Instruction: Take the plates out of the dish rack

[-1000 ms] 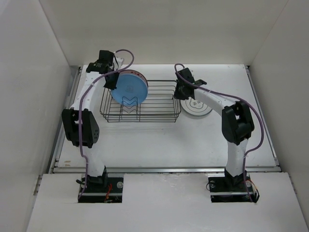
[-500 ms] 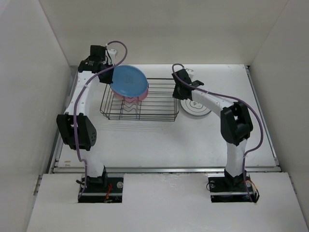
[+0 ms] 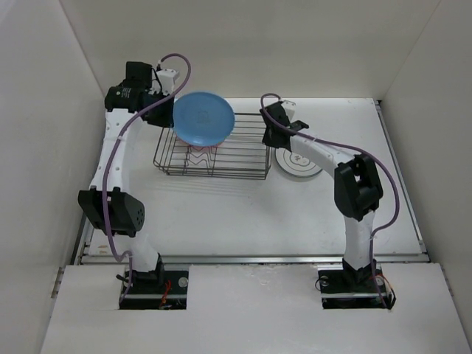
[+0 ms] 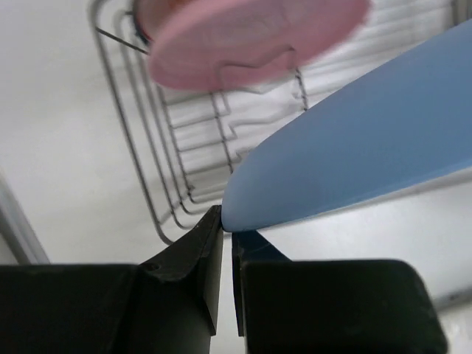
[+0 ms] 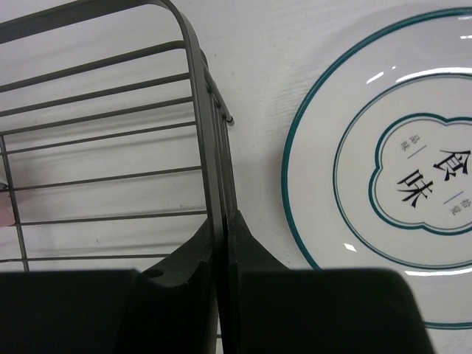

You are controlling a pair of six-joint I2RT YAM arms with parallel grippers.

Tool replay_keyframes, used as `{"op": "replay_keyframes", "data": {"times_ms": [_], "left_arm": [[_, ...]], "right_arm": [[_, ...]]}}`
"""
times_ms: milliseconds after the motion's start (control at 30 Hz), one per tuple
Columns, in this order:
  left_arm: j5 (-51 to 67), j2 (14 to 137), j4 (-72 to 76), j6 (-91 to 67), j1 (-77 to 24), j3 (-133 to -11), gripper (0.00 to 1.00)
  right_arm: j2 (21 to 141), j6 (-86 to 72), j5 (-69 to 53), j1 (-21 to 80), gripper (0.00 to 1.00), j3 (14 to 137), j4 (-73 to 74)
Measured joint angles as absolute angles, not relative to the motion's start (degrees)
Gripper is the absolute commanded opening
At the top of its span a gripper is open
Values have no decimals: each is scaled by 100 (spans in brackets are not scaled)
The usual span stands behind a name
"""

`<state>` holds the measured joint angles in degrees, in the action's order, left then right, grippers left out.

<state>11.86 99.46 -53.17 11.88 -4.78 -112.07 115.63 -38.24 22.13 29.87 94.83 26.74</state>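
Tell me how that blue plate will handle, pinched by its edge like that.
The blue plate is probably rigid: it holds its shape cantilevered from the left gripper. Its smooth rim, pinched only at the edge, may slip or pivot.

High rear camera looks down; close wrist views share the dish rack (image 3: pixel 214 175).

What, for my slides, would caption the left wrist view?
Left gripper pinches the blue plate by its rim; pink plate in the dish rack beyond.
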Motion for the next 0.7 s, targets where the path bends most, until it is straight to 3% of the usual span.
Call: {"op": "replay_keyframes", "data": {"times_ms": [167, 300, 500, 700], "left_arm": [[2215, 9946, -6576, 2145, -401, -11469, 0], [2484, 9915, -7102, 3124, -408, -10792, 0], [1892, 9878, -7336, 3627, -670, -9000, 0], [1286, 9878, -7181, 3494, -954, -8309, 0]], "right_arm": [[11911, -3795, 2250, 2969, 0, 10042, 2742], [12154, -3767, 2121, 2869, 0, 10315, 2700], [12189, -3697, 1994, 2799, 0, 10326, 2650], [12182, -3664, 2008, 2799, 0, 10228, 2569]]}}
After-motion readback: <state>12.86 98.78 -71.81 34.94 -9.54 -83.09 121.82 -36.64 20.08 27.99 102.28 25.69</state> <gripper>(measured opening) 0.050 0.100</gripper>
